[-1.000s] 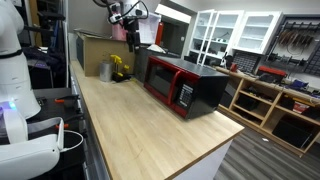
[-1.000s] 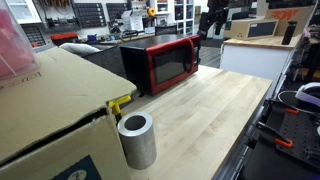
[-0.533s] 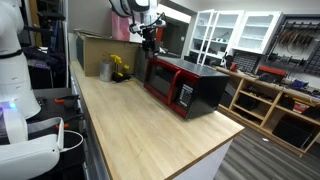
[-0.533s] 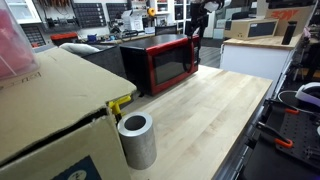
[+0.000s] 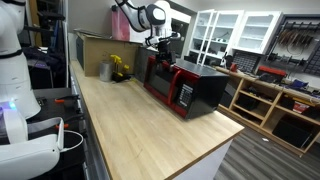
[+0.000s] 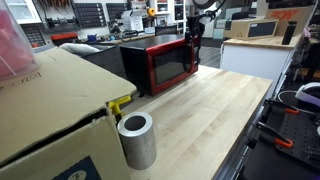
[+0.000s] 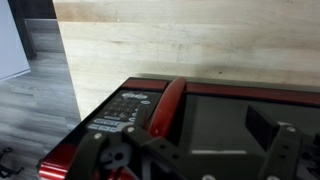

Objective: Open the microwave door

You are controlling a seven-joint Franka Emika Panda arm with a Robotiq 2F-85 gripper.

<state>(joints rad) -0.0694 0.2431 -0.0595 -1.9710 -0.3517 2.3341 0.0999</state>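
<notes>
One arm reaches over the counter [image 5: 130,130], and its gripper [image 5: 164,52] hangs just above the microwave [image 5: 190,88], near the top edge of its red front. In an exterior view the gripper [image 6: 192,38] shows against the microwave's [image 6: 160,60] end farthest from the cardboard box [image 6: 45,115]; whether it touches the casing cannot be told from these angles.

The wrist view looks down at the red front. The gripper [image 7: 205,160] is spread wide (two dark fingers [image 7: 118,160] stand well apart at the bottom edge) and holds nothing. Between them lie a red handle [image 7: 168,105] and the dark glass of the door [image 7: 235,120].

The door [image 5: 163,82] sits flush with the front, closed, in both exterior views [image 6: 170,65].

A grey cylinder [image 6: 137,140] stands on the counter just beside the box, with something yellow [image 6: 120,103] behind it.
</notes>
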